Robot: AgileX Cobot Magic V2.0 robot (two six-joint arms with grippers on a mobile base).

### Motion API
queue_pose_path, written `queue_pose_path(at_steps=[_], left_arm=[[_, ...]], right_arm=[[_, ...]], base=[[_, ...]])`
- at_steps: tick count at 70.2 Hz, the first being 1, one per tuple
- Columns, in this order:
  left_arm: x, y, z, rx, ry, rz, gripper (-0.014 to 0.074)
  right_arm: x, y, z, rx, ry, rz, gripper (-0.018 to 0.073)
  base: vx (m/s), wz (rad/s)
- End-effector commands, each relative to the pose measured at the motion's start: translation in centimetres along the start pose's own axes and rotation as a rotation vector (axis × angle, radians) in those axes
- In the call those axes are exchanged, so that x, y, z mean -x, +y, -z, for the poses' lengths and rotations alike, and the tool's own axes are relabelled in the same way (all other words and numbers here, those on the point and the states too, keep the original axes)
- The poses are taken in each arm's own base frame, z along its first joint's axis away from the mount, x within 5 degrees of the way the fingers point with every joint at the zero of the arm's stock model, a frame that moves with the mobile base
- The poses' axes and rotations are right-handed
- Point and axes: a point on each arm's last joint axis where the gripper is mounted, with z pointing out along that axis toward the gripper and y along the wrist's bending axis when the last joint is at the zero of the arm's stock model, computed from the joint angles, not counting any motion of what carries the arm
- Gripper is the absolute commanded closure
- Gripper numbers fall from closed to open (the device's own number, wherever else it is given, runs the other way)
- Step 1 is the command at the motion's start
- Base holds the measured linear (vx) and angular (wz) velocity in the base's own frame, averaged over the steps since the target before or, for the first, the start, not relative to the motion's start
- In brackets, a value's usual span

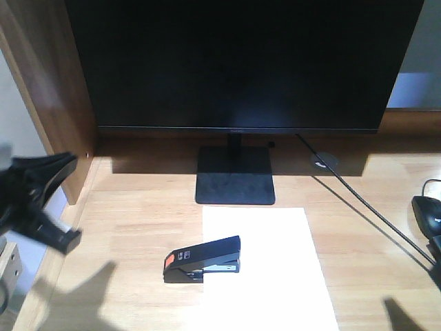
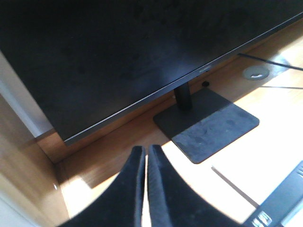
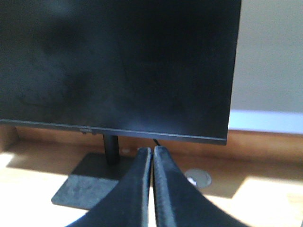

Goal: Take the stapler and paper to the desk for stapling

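Now the paper [image 1: 265, 265] lies flat on the light wood counter [image 1: 138, 234], just near of the monitor's stand [image 1: 235, 176], and runs off the near edge of the front view. The stapler [image 1: 202, 260] rests across the sheet's left edge, its black body partly on the paper and its orange-red end over bare wood to the left.

The left claw [image 2: 146, 156] hangs above the counter's left side, well apart from the stapler; its own wrist view shows the two black fingers [image 2: 130, 189] pressed nearly together with only a thin slit between them and nothing held. The right claw [image 3: 152, 151] faces the monitor [image 3: 118, 66] from the near side, its fingers likewise almost touching and empty.

A black cable [image 1: 365, 207] crosses the counter diagonally at the right, past a round grommet [image 1: 322, 163], and a dark mouse [image 1: 428, 210] sits at the far-right edge.
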Motion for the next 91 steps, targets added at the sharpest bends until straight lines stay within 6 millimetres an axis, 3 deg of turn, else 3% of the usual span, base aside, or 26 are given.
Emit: queue_pose_path(at_steps=[1,13,23,33,84,91], left_arm=[[0.7,0.0,1.7,0.009,-0.13,0.006,0.0603],[-1.4,-0.5,4.4,0.019,-0.173,0.006,0.0603],[-2.9,-0.9,6.3,0.032,-0.22,0.007,0.0603],[-3.3,-0.9,7.5,0.044,-0.26,0.007,0.0603],[-3.3,-0.9,7.6,0.045,-0.265,0.009,0.0603],[-3.1,-0.9,7.6,0.037,-0.287,0.09,0.0603]], right_arm=[[0.0,0.3,0.9,0.022,-0.048,0.004,0.0566],[-1.5,0.3,1.8,0.022,-0.06,0.005,0.0566],[-1.6,0.3,1.9,0.022,-0.059,0.006,0.0566],[-1.6,0.3,1.9,0.022,-0.059,0.011,0.0565],[-1.6,0.3,1.9,0.022,-0.059,0.013,0.0565],[-1.6,0.3,1.9,0.022,-0.059,0.013,0.0565]], base=[[0.0,0.0],[0.0,0.0],[0.0,0.0],[0.0,0.0],[0.0,0.0],[0.0,0.0]])
